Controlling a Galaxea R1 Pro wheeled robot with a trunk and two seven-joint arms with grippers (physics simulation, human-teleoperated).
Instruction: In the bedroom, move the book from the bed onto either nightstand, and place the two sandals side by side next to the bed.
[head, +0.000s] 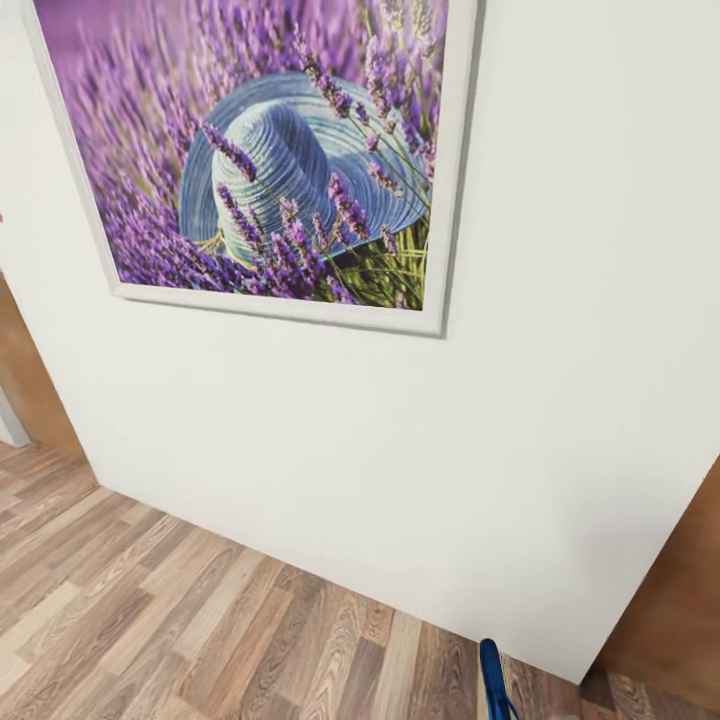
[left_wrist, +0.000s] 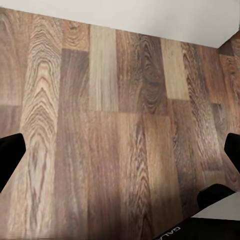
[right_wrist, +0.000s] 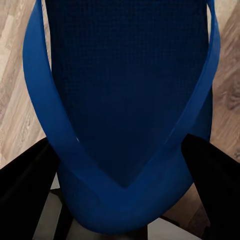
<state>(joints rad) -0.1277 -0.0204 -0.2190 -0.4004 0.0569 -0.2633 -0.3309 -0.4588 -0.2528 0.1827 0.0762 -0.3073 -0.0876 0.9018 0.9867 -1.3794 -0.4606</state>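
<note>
While the right gripper (right_wrist: 120, 220) clamps a blue sandal (right_wrist: 127, 90), left gripper (left_wrist: 120, 165) apart over plank floor (left_wrist: 110, 125).

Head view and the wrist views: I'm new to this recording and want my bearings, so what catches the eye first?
A large framed picture of a blue straw hat among purple lavender hangs on the white wall, dominating the head view. In the right wrist view a bright blue sandal sits between the right claw fingers, over the wood-plank floor. Its blue tip pokes into the head view's lower edge.
</note>
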